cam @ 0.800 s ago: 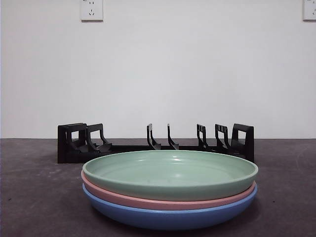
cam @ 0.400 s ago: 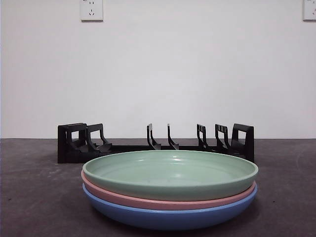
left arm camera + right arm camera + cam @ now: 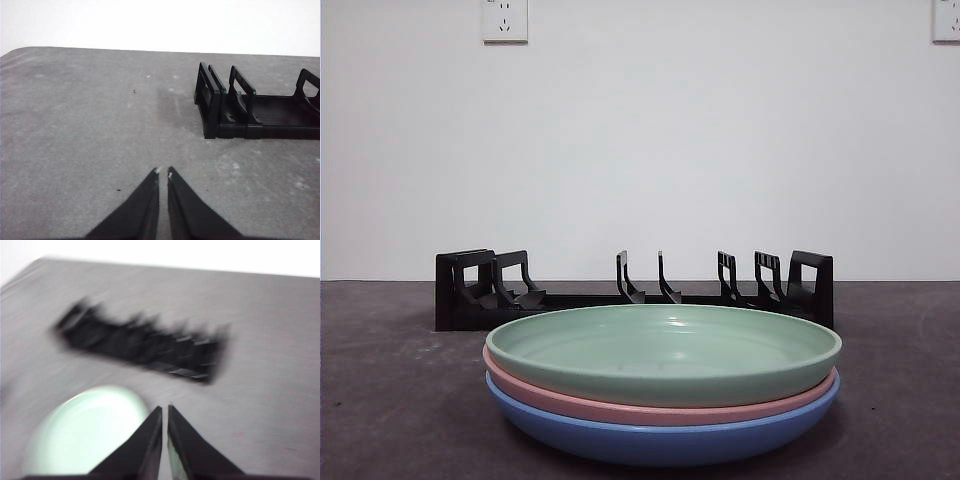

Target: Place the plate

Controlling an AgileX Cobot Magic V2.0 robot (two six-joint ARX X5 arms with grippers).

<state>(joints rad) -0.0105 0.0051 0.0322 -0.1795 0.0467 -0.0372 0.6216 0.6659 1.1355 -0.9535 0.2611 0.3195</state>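
Three plates sit stacked on the table [image 3: 400,400]: green plate [image 3: 665,352] on top, pink plate [image 3: 650,408] under it, blue plate [image 3: 660,440] at the bottom. The black rack [image 3: 635,292] stands behind the stack, slots bare, nothing placed yet.

Right gripper [image 3: 164,410] hangs above the scene with its jaws pressed together, holding nothing. Its view is blurred, but the green plate [image 3: 87,432] shows just beside and below the jaw tips, w/ the rack [image 3: 145,347] well beyond them. Left gripper [image 3: 163,172] also has jaws drawn together and bare; only table [image 3: 75,125] lies ahead of its tips, the rack end [image 3: 235,107] off to one side (this arm looks to be waiting).

Judgement on handling: the green plate looks like stiff, light plastic or melamine w/ a smooth, prob. slippery glaze. It won't flex, but a thin rim gives the jaws little to bite. Best hold is likely the rim edge nearest the right gripper, one jaw inside the bowl, one under the lip. Jaws need to part first. Since it nests in the pink plate, lifting may drag that one along, so a slight tilt at the rim should break it free.
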